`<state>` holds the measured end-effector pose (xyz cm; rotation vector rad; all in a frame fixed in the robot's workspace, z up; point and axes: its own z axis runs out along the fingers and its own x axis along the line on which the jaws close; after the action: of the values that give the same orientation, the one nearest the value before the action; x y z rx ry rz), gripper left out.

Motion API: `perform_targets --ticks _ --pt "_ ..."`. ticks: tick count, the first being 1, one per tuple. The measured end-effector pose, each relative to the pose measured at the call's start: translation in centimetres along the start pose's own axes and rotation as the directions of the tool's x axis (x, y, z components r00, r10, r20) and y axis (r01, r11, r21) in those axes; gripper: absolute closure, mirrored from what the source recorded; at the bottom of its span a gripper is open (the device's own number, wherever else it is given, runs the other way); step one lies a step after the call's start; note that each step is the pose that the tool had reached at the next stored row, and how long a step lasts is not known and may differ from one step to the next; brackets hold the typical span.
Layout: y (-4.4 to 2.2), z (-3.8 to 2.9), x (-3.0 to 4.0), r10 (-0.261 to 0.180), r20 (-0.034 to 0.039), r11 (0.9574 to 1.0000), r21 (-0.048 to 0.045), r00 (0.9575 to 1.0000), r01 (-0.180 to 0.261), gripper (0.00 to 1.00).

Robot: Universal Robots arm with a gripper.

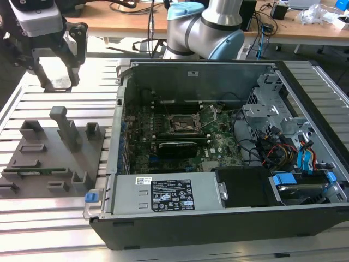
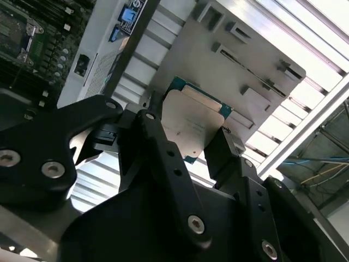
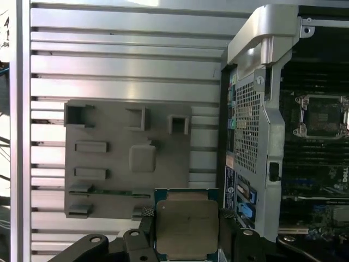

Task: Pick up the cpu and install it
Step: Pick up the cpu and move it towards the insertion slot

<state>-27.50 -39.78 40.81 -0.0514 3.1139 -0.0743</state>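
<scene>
cpu [image 3: 186, 226] is clamped in the gripper [image 3: 186, 245], pinched at two opposite edges by the black fingers [image 3: 226, 240]. its pale metal top faces the camera in both wrist views. the second wrist view gives the same story from another angle: the cpu [image 2: 193, 123] is wedged between the fingers [image 2: 158, 147], with its green rim sticking out past the metal lid.

in the exterior view the gripper [image 1: 57, 82] hangs in the upper left of the frame, over the far end of the slatted table [image 1: 43, 224]. it's up in the air, clear of the grey tray [image 1: 54, 158], which lies on the table at the left of the frame. the first wrist view looks down past the cpu onto that tray [image 3: 125, 131], with its blocky holders and a raised square pad [image 3: 143, 158] in the middle. a thin green strip [image 3: 114, 192] sits in one of the slots.

the open case [image 1: 218, 218] fills the middle and right of the exterior view, just beside the tray. the socket [image 1: 185, 124] sits mid-board inside it, well apart from the gripper. the socket [image 3: 322, 114] also shows in the first wrist view, past the case wall. the arm [image 1: 210, 27] stands behind the case at the top centre of the frame.
</scene>
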Motion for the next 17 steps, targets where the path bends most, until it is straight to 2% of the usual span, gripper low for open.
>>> perform_targets --ticks 4,6,7,8,17 --pt "-0.04 0.04 -1.42 0.0 0.0 1.0 -0.0001 1.0 0.0 0.45" --pt "-0.06 0.07 -2.5 0.0 0.0001 1.0 -0.0033 1.0 0.0 0.45" --pt "-0.07 0.07 -2.8 0.001 0.0003 0.9999 -0.0114 1.0 -0.001 0.45" --pt "-0.08 0.1 -3.28 0.002 0.0011 0.9996 -0.0288 1.0 -0.002 0.45" --pt "0.01 0.33 -6.37 0.002 0.0009 0.9996 -0.0296 1.0 -0.002 0.45"
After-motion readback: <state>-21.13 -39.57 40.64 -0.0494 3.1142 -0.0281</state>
